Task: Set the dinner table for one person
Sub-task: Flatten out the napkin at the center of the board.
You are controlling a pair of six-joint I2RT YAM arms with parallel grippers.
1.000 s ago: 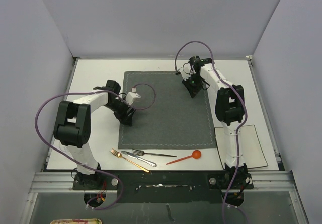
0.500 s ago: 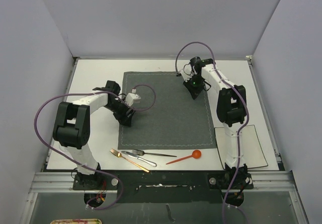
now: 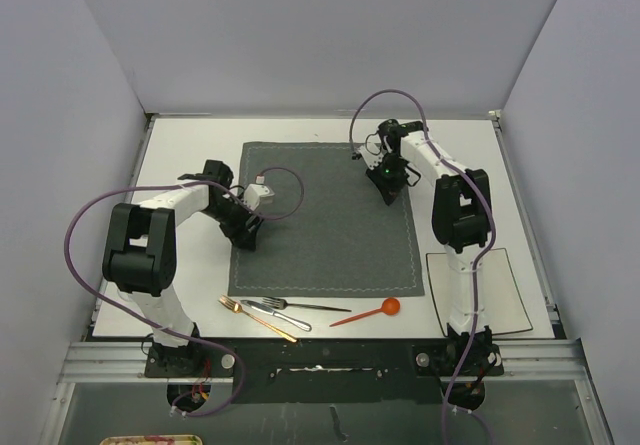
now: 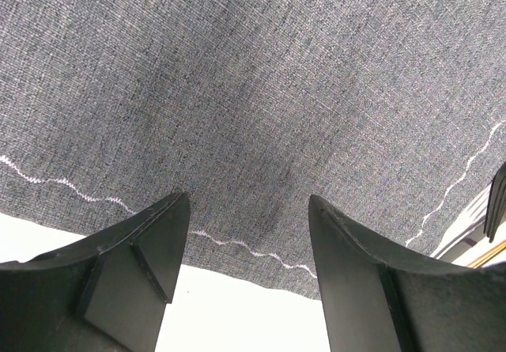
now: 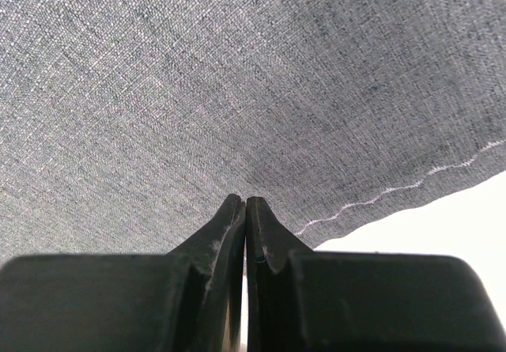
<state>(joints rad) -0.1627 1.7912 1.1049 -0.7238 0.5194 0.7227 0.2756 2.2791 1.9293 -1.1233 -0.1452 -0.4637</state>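
— Pale grey walls box in the large flat white matte dinner table, seen from above. What lies on it?

— At its centre, a dark grey stitched cloth placemat. At the mat's 4 o'clock, apart from it, sits a square off-white plate, partly behind the right arm. From 5 to 7 o'clock, just off the hem, lie an orange-red plastic spoon, a thin dark-handled utensil, a silver metal utensil and a gold-coloured metal utensil.

— And the tools?

— The left gripper is at the mat's 9 o'clock edge. The right gripper is over the cloth toward 1 o'clock.

— Left wrist view?

— Its jaws stand wide apart over the mat's hem. White zigzag stitching crosses the gap, with bare tabletop at 6 o'clock. I cannot tell whether the tips touch.

— Right wrist?

— Both black fingers are pressed together, with the tips at the grey weave. I cannot tell whether they pinch it. Stitching and white tabletop show at 4 o'clock.
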